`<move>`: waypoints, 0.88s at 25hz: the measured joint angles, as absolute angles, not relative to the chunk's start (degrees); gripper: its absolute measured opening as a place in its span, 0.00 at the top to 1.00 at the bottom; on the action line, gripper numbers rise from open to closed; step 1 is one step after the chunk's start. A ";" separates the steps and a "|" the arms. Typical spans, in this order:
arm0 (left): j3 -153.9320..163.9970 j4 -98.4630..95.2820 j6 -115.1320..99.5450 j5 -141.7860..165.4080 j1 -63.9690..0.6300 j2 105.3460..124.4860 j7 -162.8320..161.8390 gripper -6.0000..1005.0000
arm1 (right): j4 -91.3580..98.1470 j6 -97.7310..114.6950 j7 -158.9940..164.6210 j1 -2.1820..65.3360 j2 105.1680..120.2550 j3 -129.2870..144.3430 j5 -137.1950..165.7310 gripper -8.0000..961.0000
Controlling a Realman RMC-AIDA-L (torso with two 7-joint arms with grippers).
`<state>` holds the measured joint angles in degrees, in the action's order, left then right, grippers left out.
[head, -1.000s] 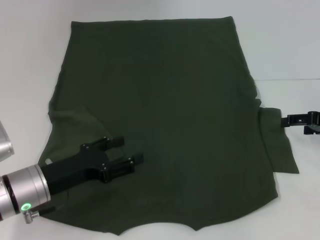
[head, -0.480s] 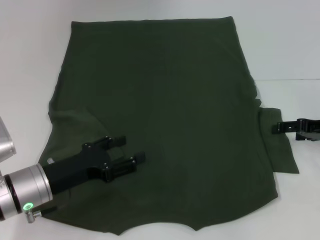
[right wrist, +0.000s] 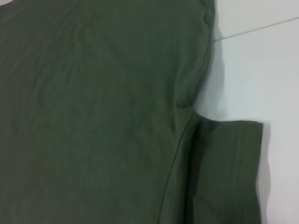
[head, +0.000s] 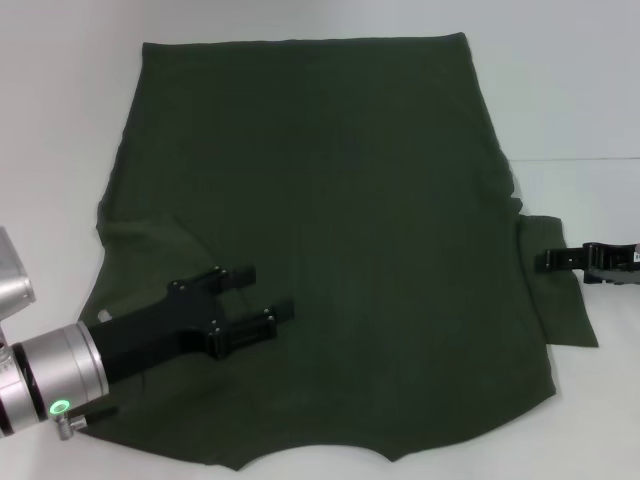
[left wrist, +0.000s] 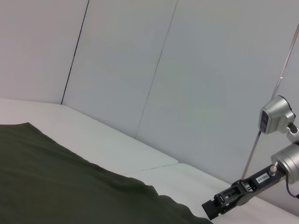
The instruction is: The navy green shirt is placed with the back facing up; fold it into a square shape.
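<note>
Shirt (head: 320, 220) lay flat on the surface (head: 580, 90), unfolded. My left hand (head: 265, 293) hovered released over its left shoulder; my right hand (head: 548, 260), grip unclear, reached its right sleeve. Next, I judged, sleeves fold inward.

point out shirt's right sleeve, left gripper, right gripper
navy green shirt (head: 556, 300): head view, on its right sleeve.
left gripper (head: 272, 292): head view, between its open fingertips.
right gripper (head: 546, 260): head view, at its fingertips.
</note>
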<state>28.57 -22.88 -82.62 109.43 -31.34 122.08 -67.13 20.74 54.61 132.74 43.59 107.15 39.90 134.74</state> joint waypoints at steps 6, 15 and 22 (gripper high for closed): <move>28.57 -22.86 -82.57 109.42 -31.61 122.08 -67.14 0.17 | 20.71 53.38 132.21 43.76 107.81 39.92 134.74 0.02; 28.56 -22.73 -82.06 109.42 -32.24 122.01 -67.15 0.17 | 19.87 52.71 131.61 44.19 108.20 39.99 134.74 0.02; 28.43 -22.75 -81.97 109.42 -32.61 121.85 -67.23 0.17 | 19.79 53.20 131.61 44.22 108.33 39.64 134.12 0.02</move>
<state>28.43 -22.75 -81.97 109.42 -32.61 121.85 -67.23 19.79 53.20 131.61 44.22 108.33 39.64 134.12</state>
